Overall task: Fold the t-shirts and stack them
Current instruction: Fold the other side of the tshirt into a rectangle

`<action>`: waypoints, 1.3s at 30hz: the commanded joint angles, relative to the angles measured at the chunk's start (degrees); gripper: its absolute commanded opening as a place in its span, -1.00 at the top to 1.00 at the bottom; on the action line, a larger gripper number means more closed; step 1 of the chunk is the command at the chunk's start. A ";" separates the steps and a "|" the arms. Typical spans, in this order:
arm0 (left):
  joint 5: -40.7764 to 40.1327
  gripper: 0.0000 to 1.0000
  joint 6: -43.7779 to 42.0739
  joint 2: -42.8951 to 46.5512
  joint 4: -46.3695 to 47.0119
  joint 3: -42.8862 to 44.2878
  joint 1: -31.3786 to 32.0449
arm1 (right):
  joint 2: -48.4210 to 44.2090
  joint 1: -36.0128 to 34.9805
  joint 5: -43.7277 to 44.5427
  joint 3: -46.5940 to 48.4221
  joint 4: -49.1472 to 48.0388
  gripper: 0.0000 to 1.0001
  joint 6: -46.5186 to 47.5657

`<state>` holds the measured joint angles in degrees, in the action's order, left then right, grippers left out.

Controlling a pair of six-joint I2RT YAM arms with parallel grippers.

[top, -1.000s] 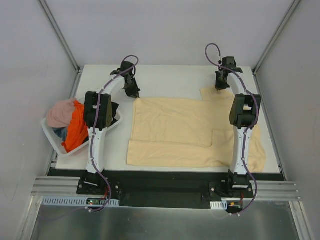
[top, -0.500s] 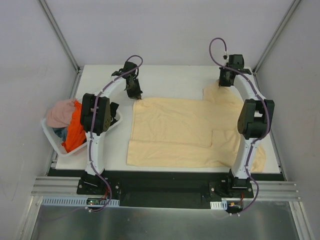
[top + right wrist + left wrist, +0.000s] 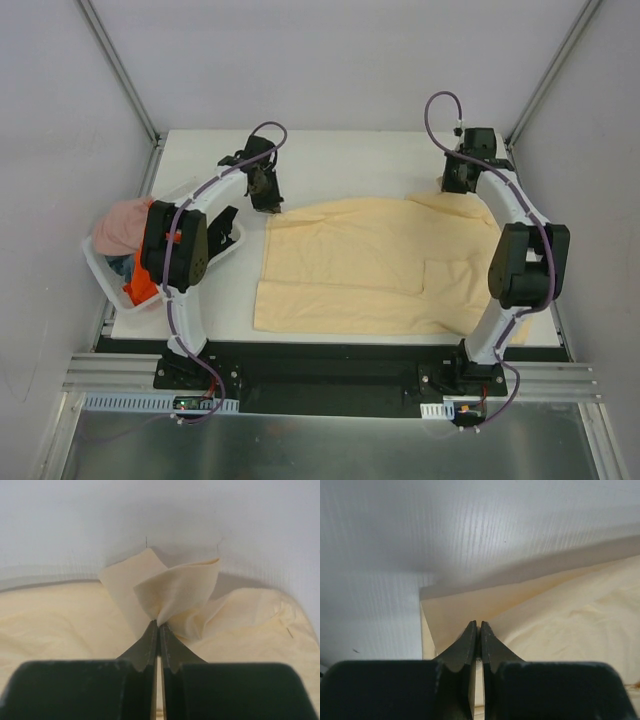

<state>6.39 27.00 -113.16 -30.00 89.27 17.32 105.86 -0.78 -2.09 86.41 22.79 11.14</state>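
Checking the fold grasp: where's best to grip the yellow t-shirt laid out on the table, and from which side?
Its far edge, near both ends, from above. The yellow t-shirt lies flat with that edge free, and both jaws are shut on it there: left gripper, right gripper.

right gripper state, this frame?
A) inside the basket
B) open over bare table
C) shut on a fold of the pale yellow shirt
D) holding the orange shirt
C: in the right wrist view, the right gripper has its jaws pressed together on a bunched fold of the pale yellow shirt, which fans out just beyond the tips.
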 commanded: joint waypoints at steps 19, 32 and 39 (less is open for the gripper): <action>-2.88 1.00 1.82 27.98 4.60 -27.39 5.18 | -42.40 -0.10 14.47 -27.08 14.91 0.99 -7.71; -1.73 1.00 1.56 33.09 5.92 -34.16 5.79 | -49.35 -0.10 18.26 -29.10 27.84 0.99 -10.69; -0.16 1.00 1.30 33.80 5.92 -36.01 5.88 | -50.05 -0.19 20.63 -30.51 32.66 0.99 -13.86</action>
<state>5.43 27.97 -80.84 -24.45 54.26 22.59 57.32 -0.78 15.25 55.77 50.26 0.49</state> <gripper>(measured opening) 0.013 0.016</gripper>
